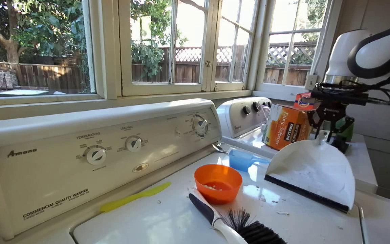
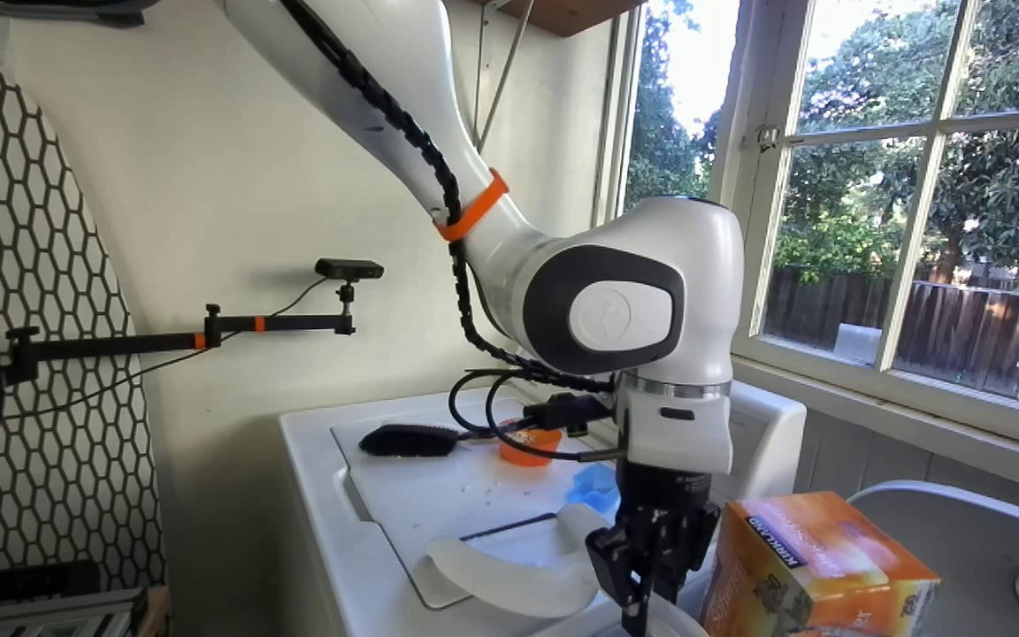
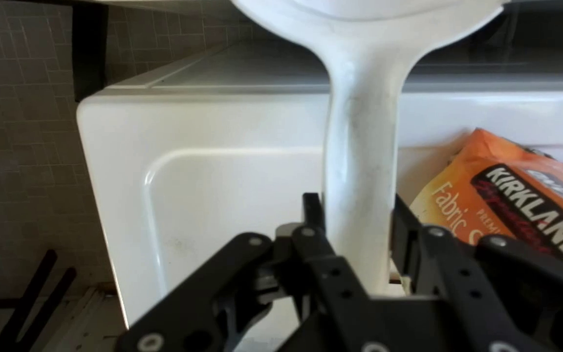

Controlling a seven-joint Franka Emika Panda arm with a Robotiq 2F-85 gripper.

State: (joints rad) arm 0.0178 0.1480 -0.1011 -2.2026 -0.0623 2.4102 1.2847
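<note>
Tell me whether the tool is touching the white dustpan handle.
Touching: the wrist view shows the tool closed on the white dustpan handle, meeting it on both sides with no visible gap.

In an exterior view, at lower centre, a bowl (image 1: 218,196) sits on the washer (image 1: 137,225), a brush (image 1: 227,231) before it; at right, a dustpan (image 1: 311,171) before a box (image 1: 287,127).

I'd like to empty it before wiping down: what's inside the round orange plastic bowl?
Inside the round orange plastic bowl, an exterior view shows small pale bits. Its near wall covers part of the bottom, so anything lying there cannot be seen.
</note>
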